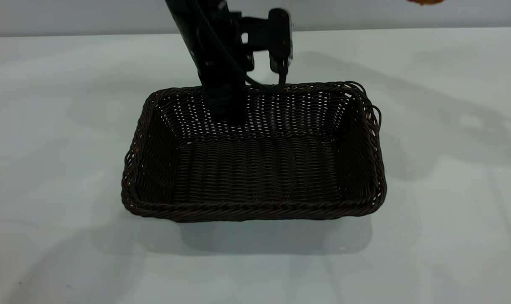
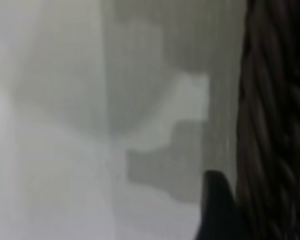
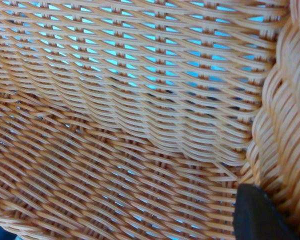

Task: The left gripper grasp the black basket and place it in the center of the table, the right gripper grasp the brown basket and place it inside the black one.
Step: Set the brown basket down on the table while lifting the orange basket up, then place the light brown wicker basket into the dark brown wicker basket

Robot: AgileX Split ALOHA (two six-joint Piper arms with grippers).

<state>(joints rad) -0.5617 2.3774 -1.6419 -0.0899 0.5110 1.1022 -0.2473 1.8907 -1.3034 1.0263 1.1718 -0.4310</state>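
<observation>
Woven wicker, dark: black basket, rectangular w/ flared sides and braided rim, sits flat and upright near centre of white smooth table, mouth up, nothing inside. Long axis runs across the exterior view, side to side; small loose loops at the view's right end.

Left gripper, glossy black, hangs at the far long rim, a bit left of mid-rim, fingertips down at the braid. One dark finger shows just beside the outer wall in the left wrist view. Can't tell whether clamped on rim or let go.

Brown basket, orange-tan woven wicker, only a sliver at the top edge of the exterior view, above and beyond the table's far right; looks lifted, well apart from black basket. Fills the right wrist view, light showing thru the weave. Right gripper at its braided rim, one black finger against the braid; prob. pinching that rim, since nothing else seems to carry it.

Key relation: black basket lies toward centre and below the brown one, so next move prob. inward then down. Brown basket's own long axis not readable here; would need to match the side-to-side axis to nest. Left gripper on far rim = likely obstruction.
</observation>
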